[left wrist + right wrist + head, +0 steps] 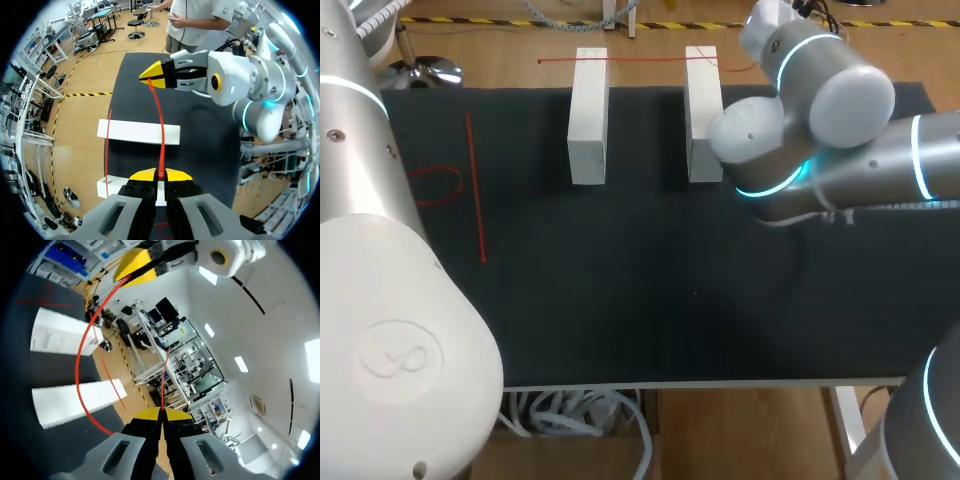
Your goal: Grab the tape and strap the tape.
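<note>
**Head view:** You see a matte black desk (650, 300) with 2 plain white box-shaped blocks on it. Take the left block (588, 120) as your landmark, with the right block (703, 120) standing beside it across a gap. A thin red strip (640, 60) lies across the left block's far end and runs on over the right block. Neither tool shows here, only the glossy left arm (380, 300) and right arm (840, 110).

**Left wrist view:** Your left tool (160, 175) hangs over the left block, fingers pinched tight on 1 end of the tape (161, 125). The tape sags in a soft bow above the blocks to the right tool (150, 75), beyond the left block and past the right one, which nips the other end between closed tips.

**Right wrist view:** The right tool (160, 415) is closed on the tape at its very tips. The tape sags in a wide arc past the left block (62, 332) to the left tool (131, 264).

Expect the tape to handle as very light, thin and limp. It bows rather than staying straight, so it will only hold a line under tension. You should hold it at the ends, as now. A narrow ribbon may slip from smooth tips, and the rigid blocks may shift if it drags on them.
</note>
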